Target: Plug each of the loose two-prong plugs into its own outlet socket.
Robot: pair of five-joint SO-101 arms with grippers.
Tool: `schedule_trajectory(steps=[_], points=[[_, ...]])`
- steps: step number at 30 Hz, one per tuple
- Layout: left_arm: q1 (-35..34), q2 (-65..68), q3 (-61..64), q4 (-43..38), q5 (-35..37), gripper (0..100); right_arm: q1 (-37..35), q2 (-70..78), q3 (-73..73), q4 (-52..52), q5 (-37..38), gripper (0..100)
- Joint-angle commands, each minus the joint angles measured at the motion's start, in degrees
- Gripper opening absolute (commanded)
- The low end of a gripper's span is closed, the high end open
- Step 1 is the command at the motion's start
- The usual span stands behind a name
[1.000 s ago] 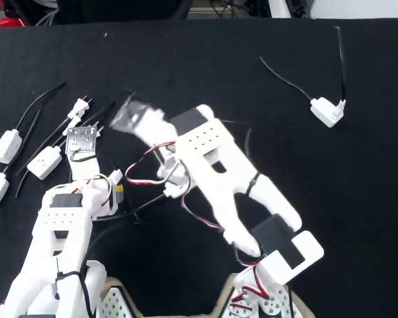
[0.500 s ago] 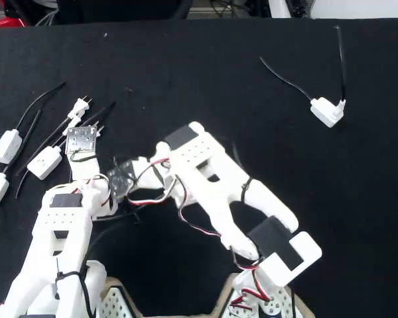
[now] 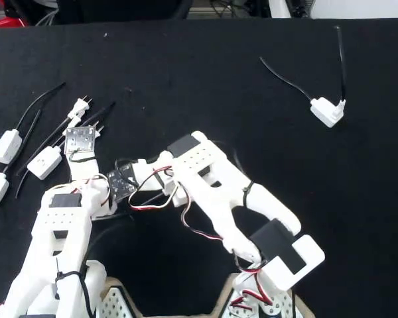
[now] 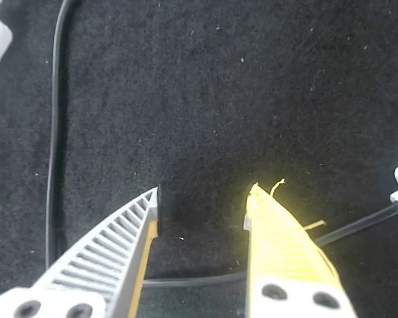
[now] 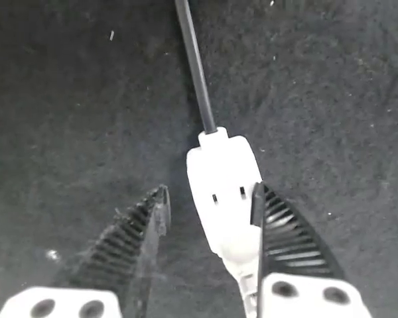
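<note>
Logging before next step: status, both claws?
Left claw open above mat, black cable crossing under it. Right claw open around white socket, one finger touching it. No obstruction seen.

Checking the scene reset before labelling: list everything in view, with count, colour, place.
Table cloth: one, black, covers the whole surface.
Socket blocks: three, white on black cords, left edge of the table.
Two-prong plug: one, white, just beyond those blocks.
Connector: one, white on a black cord, far right; plug or socket unclear.
Slotted socket: one, white, black cord, between the right gripper's fingers, against one.
Left gripper: one, open over cloth and cords.
Right gripper: one, open.
</note>
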Motion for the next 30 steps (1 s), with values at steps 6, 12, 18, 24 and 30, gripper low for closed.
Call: schedule_trajectory(steps=[6, 12, 18, 24, 30], points=[[-0.66, -1.23, -0.22, -0.35, -0.35, 22, 4.57, 2.77, 0.04, -3.96, 0.97, 19.8], [-0.66, -1.23, -0.22, -0.26, -0.35, 22, 6.07, 5.32, -0.04, -5.1, 0.97, 19.8], [-0.66, -1.23, -0.22, -0.26, -0.35, 22, 8.09, 5.32, -1.89, -6.86, -0.53, 10.1], [-0.66, -1.23, -0.22, -0.26, -0.35, 22, 17.49, 5.23, -8.4, -10.02, -14.77, 1.4], [-0.66, -1.23, -0.22, -0.26, -0.35, 22, 29.8, 5.85, -19.47, -8.88, -39.38, 1.1]])
